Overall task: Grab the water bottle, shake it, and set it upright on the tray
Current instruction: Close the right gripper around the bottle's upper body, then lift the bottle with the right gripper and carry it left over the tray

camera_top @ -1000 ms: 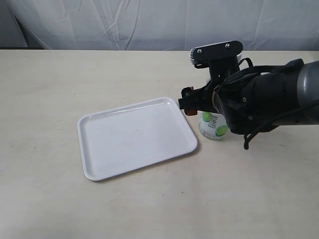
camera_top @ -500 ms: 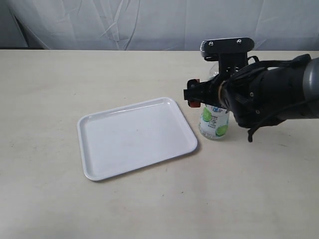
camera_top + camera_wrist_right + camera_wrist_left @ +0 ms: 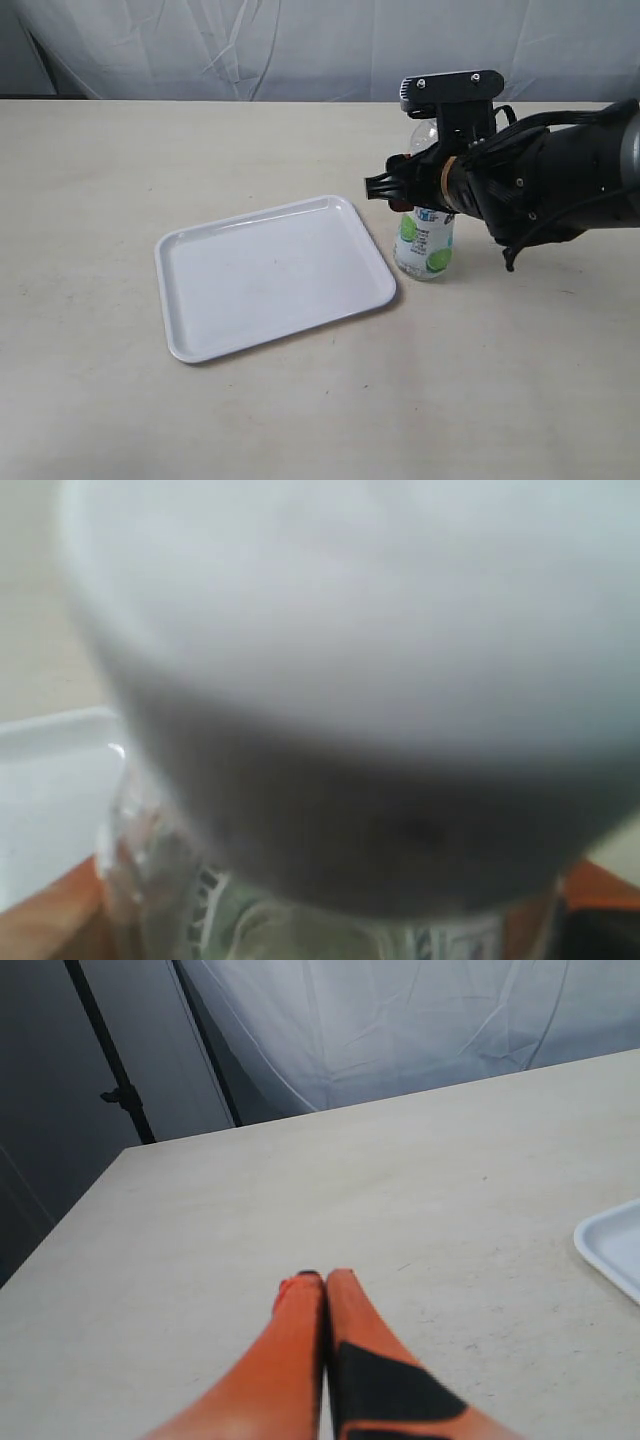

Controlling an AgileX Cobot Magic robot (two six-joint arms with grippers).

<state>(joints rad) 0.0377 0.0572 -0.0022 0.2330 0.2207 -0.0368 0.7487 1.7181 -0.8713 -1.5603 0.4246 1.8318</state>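
The water bottle stands upright on the table, just off the right edge of the white tray. My right gripper sits around the bottle's upper body, above the green-circled label. In the right wrist view the white cap fills most of the picture, blurred, with an orange finger pressed against each side of the bottle. My left gripper is shut on nothing, well above bare table, and does not show in the exterior view.
The tray holds nothing. A corner of it shows in the left wrist view. A white cloth backdrop runs along the table's far edge. A dark stand is behind the table on the left arm's side.
My right gripper has moved a little and turned at the bottle, and its fingers have drawn in on it. The bottle has shifted slightly toward the tray. It is still on the table.
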